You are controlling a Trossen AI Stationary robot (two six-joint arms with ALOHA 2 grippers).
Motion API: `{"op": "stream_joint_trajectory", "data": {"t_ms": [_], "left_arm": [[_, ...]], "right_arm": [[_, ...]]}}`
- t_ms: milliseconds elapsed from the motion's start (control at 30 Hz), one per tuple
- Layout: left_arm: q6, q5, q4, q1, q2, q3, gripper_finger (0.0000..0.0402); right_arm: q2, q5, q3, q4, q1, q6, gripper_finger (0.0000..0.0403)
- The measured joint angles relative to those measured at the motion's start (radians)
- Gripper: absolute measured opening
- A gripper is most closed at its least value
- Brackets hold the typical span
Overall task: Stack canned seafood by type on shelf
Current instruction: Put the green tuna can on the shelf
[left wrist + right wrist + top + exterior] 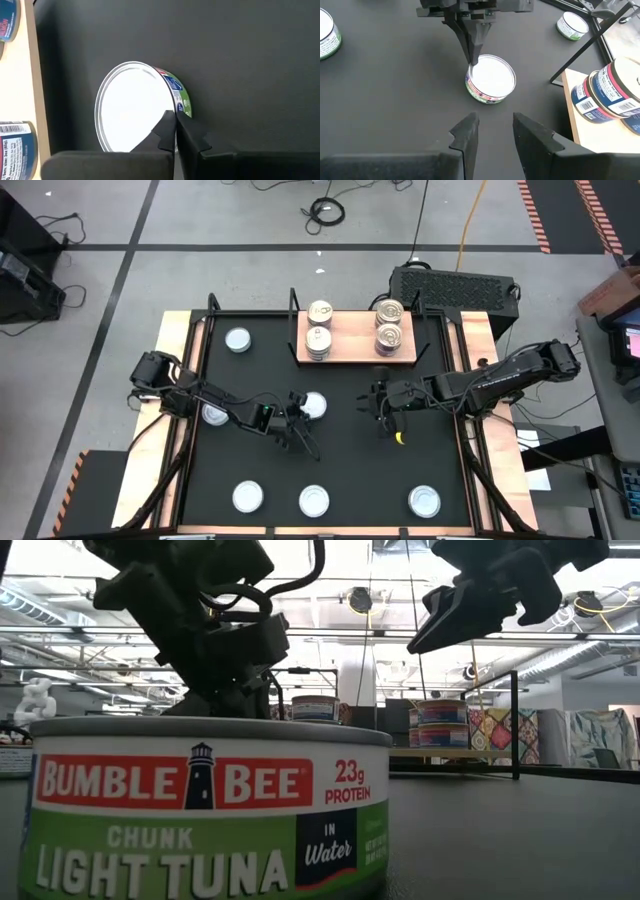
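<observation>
- Your left gripper point(474, 59) has its jaws clenched together, tips touching the near rim of a white-topped tin point(490, 78) in the middle of the table point(350, 470). They grasp the tin by its rim, which sits between them.
- Your right gripper point(492, 131) hovers just beyond that same tin with jaws released and a clear gap between them, holding nothing.
- The shelf point(352, 340) stands at the far side of the table and carries four stacks of tins, two at each end; loose tins lie near the table edges.
- Risk: if you lift the left arm now, I judge the tin will come up with it, since the jaws grip its rim. Push forward and the tips could skid the tin across the mat or tip it.
- Risk: both arms crowd one tin, so a move by either could knock the other.
- The right wrist view shows the pinched tips against the rim; the high view hides this under the arm. The low view is mostly blocked by a tuna can point(200, 810).
</observation>
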Motion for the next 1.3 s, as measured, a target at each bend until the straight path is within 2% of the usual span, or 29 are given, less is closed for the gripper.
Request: {"op": "stream_joint_trajectory", "data": {"t_ms": [400, 567, 900, 1300], "left_arm": [[0.117, -0.018, 0.085, 0.004, -0.016, 0.013, 0.0001], [0.129, -0.018, 0.092, 0.034, -0.01, 0.105, 0.0001], [0.203, 0.039, 0.093, 0.189, -0.002, 0.317, 0.0], [0.36, 0.161, 0.065, 0.399, 0.143, 0.561, 0.0]], "right_arm": [[-0.01, 0.0, 0.0, -0.017, 0.0, 0.014, 0.0116], [-0.058, 0.072, 0.0, -0.068, 0.0, 0.021, 0.0116], [-0.17, 0.077, 0.0, -0.179, 0.0, 0.112, 0.0116], [-0.206, 0.078, 0.0, -0.247, 0.0, 0.151, 0.0116]]}}
